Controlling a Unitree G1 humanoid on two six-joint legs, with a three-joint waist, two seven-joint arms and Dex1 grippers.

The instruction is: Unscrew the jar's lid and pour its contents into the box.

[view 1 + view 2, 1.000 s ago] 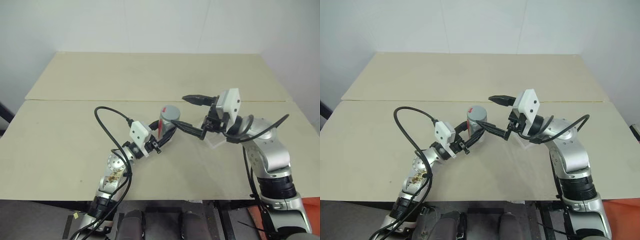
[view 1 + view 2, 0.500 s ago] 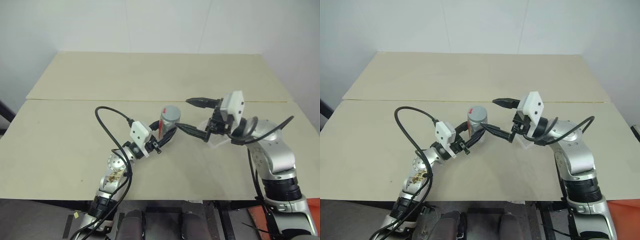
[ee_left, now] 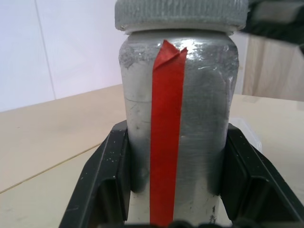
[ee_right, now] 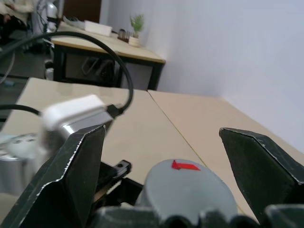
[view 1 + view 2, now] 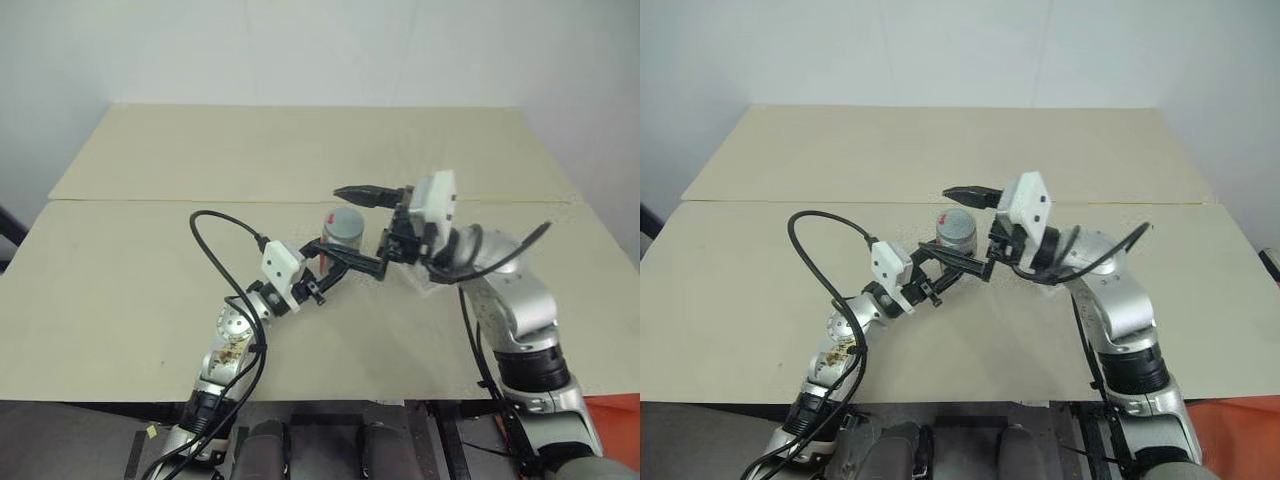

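Roughly at the middle of the head view, the jar [image 5: 344,232] is held up off the table [image 5: 130,270], its body clamped between the two black fingers of the left tool [image 5: 335,262]. From the left wrist, the red stripe [image 3: 166,133] runs up the jar's side and the ribbed grey lid [image 3: 180,14] sits on top, closed. The box [image 5: 432,283], a clear tray, lies on the table just right of centre, mostly hidden behind the right arm. A black cable [image 5: 225,260] loops up from the left wrist toward the left of centre. A seam [image 5: 180,201] crosses the table behind everything.

The left arm rises from the bottom left of centre and reaches up and to the right, its tool tilted slightly upward. The right arm comes in from the lower right, bends at the elbow and points left. The right tool [image 5: 342,222] is spread wide, one finger above the lid and one below it in front of the jar, straddling the lid without touching it.
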